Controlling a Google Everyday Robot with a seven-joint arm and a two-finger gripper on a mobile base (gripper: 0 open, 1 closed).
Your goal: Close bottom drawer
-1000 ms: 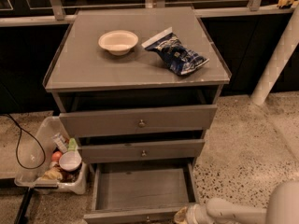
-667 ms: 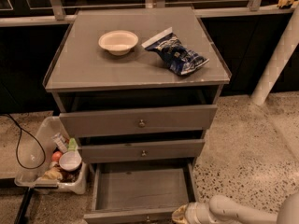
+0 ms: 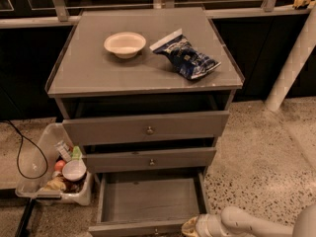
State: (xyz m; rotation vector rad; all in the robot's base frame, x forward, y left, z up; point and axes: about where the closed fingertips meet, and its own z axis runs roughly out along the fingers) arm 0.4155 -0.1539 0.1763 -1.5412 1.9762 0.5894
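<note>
The bottom drawer (image 3: 148, 201) of the grey cabinet stands pulled out, a shallow empty grey box; its front (image 3: 138, 228) with a small knob lies at the lower edge of the camera view. My gripper (image 3: 190, 227) is at the bottom right, right next to the right end of that drawer front, on a white arm reaching in from the right. The middle drawer (image 3: 150, 159) and the top drawer (image 3: 147, 127) above are each pulled out a little.
On the cabinet top (image 3: 94, 75) sit a white bowl (image 3: 125, 44) and a blue snack bag (image 3: 186, 56). A clear bin (image 3: 42, 181) of items and a black cable stand to the left on the speckled floor. A white pole (image 3: 291, 63) rises at the right.
My gripper and arm have barely moved and are still next to the right end of the bottom drawer's front. The drawer stands as far out as before.
</note>
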